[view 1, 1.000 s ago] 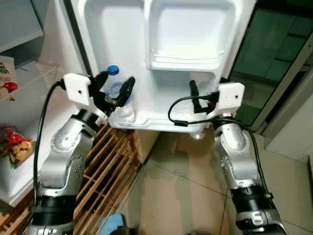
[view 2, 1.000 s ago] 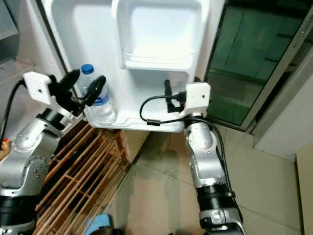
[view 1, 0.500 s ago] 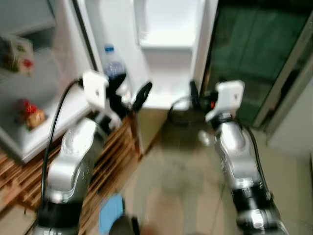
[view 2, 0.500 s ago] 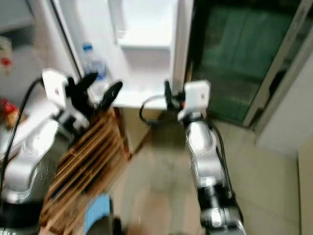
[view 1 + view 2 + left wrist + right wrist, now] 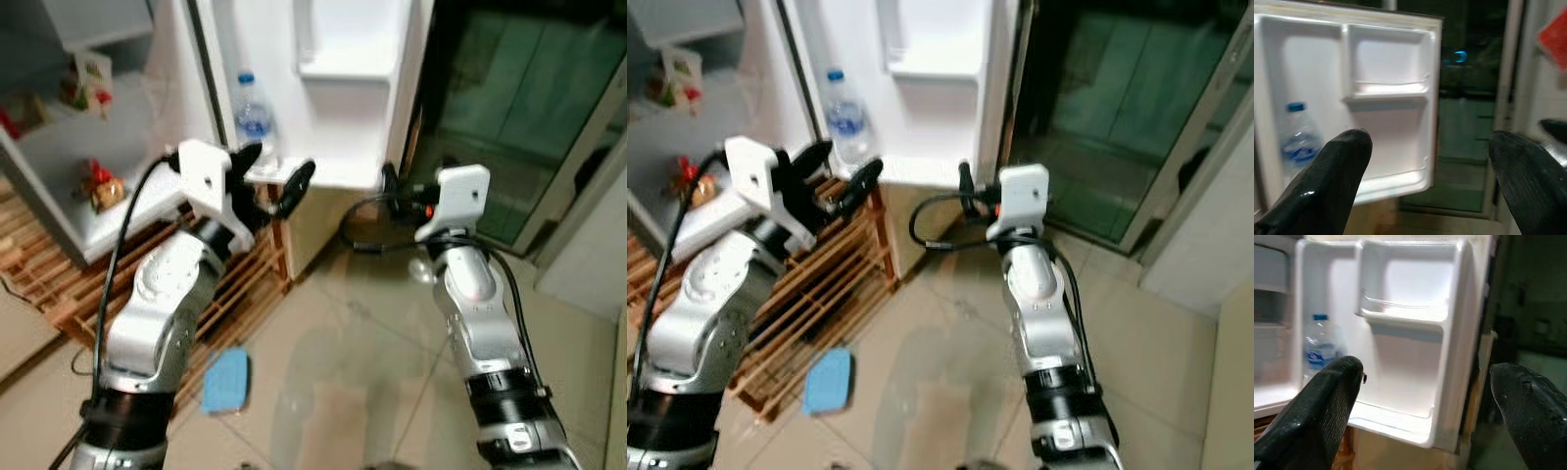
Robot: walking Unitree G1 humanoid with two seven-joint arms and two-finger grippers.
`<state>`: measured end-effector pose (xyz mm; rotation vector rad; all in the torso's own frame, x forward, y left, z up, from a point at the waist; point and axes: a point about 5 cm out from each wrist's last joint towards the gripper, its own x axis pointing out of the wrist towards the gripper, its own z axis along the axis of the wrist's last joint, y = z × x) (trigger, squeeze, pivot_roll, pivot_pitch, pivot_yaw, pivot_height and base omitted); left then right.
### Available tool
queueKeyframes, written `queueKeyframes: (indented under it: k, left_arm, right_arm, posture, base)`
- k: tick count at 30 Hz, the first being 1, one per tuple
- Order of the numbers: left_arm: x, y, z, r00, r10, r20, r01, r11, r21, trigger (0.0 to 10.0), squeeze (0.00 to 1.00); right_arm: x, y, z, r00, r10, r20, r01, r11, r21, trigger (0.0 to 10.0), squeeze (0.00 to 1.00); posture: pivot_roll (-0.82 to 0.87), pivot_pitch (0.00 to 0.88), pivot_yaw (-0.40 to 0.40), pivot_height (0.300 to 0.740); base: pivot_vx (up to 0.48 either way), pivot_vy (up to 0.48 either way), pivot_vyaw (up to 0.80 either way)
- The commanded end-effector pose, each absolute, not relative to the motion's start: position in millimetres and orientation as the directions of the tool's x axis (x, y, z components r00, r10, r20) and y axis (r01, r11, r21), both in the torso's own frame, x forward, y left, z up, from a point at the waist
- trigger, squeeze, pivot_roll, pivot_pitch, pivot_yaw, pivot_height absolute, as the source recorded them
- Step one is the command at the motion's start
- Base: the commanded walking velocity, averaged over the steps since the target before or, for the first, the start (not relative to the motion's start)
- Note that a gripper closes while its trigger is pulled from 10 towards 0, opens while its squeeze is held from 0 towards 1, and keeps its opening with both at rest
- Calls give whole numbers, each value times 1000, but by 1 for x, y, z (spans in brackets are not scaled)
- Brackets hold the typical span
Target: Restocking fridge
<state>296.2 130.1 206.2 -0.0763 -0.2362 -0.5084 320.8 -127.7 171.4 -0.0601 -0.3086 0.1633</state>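
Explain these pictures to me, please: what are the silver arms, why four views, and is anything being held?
The silver arms belong to a walking humanoid robot that is stocking a fridge. The two wide pictures come from cameras in its head, looking down; the other two come from a camera on each wrist, looking along that gripper's black fingers. The left gripper and the right gripper are both open and hold nothing. In front stands the open fridge door, with a water bottle with a blue cap standing in its lower shelf. To the robot's left are fridge shelves with food packets, and a wooden rack below. A blue pad lies on the tiled floor.
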Motion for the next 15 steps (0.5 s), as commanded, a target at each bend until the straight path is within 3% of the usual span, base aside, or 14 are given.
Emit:
queueKeyframes:
  k: [1, 9, 10, 11, 12, 13, 14, 15]
  left_arm:
    - [300, 127, 204, 856, -465, 227, 480, 877, -14, 10000, 0]
    - [313, 130, 201, 895, -394, 209, 410, 912, -34, 10000, 0]
    - [314, 130, 201, 900, -383, 210, 399, 916, -39, 10000, 0]
    - [316, 132, 201, 909, -362, 209, 380, 924, -53, 10000, 0]
    - [316, 132, 201, 909, -362, 209, 380, 924, -53, 10000, 0]
    - [316, 132, 201, 908, -361, 210, 380, 923, -56, 10000, 0]
    - [317, 132, 201, 907, -363, 212, 382, 922, -56, 10000, 0]
    - [316, 132, 201, 906, -365, 214, 384, 921, -58, 10000, 0]
  right_arm:
    - [317, -133, 169, 944, 164, 285, -142, 985, -99, 10000, 0]
    - [313, -125, 174, 924, 216, 316, -185, 975, -127, 10000, 0]
    - [312, -125, 175, 919, 226, 324, -192, 972, -134, 4118, 0]
    - [309, -128, 177, 916, 226, 331, -191, 972, -134, 0, 0]
    - [309, -128, 177, 916, 226, 331, -191, 972, -134, 0, 0]
    - [307, -130, 179, 909, 230, 347, -183, 970, -162, 1804, 0]
    - [303, -140, 183, 904, 191, 382, -133, 976, -173, 9333, 0]
    - [300, -150, 184, 907, 150, 392, -88, 981, -172, 5569, 0]
  posture:
    - [-203, 0, 60, 732]
    - [-223, 0, 65, 732]
    - [-223, 0, 65, 732]
    - [-230, 0, 67, 732]
    - [-230, 0, 67, 732]
    - [-230, 0, 67, 732]
    - [-230, 0, 67, 732]
    - [-230, 0, 67, 732]
  base:
    - [0, -465, 781]
    - [0, -442, 757]
    - [0, -424, 544]
    - [0, 0, 0]
    - [0, 0, 0]
    - [0, 0, 0]
    - [0, 0, 0]
    - [0, 0, 0]
